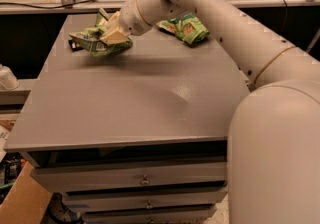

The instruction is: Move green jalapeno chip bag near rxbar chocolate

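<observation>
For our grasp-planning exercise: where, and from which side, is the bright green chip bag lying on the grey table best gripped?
Probably the left end of the bright green chip bag, pinched from above: it lies flat, and the arm crosses its right end. The gripper, over the far left of the grey table, is shut on the light green crinkly chip bag.
</observation>
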Motion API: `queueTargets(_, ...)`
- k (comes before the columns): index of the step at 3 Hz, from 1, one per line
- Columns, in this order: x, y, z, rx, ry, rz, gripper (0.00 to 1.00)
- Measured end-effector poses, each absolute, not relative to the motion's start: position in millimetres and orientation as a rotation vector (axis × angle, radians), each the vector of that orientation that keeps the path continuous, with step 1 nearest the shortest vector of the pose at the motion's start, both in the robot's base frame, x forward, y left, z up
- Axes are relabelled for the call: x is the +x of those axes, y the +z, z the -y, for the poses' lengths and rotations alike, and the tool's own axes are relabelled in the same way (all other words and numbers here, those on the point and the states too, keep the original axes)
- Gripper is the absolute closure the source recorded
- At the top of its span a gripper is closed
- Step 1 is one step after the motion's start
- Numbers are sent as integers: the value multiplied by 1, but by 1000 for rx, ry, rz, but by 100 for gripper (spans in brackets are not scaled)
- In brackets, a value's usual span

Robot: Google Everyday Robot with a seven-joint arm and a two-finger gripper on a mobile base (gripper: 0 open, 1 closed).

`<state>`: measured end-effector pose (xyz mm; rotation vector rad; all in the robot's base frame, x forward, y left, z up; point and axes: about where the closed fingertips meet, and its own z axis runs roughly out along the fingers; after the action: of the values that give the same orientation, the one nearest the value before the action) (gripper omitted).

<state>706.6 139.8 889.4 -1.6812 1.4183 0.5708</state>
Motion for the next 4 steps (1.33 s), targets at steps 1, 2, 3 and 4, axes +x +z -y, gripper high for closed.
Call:
queueTargets(1,725,868,-159,-1694,583,-1426,100)
queueTargets(2,734,853,-173,-1710,597,-1429,83)
queueTargets(3,734,854,-173,-1710,597,-1429,59)
queueTargets(4,734,854,-173,-1711,597,-1429,36)
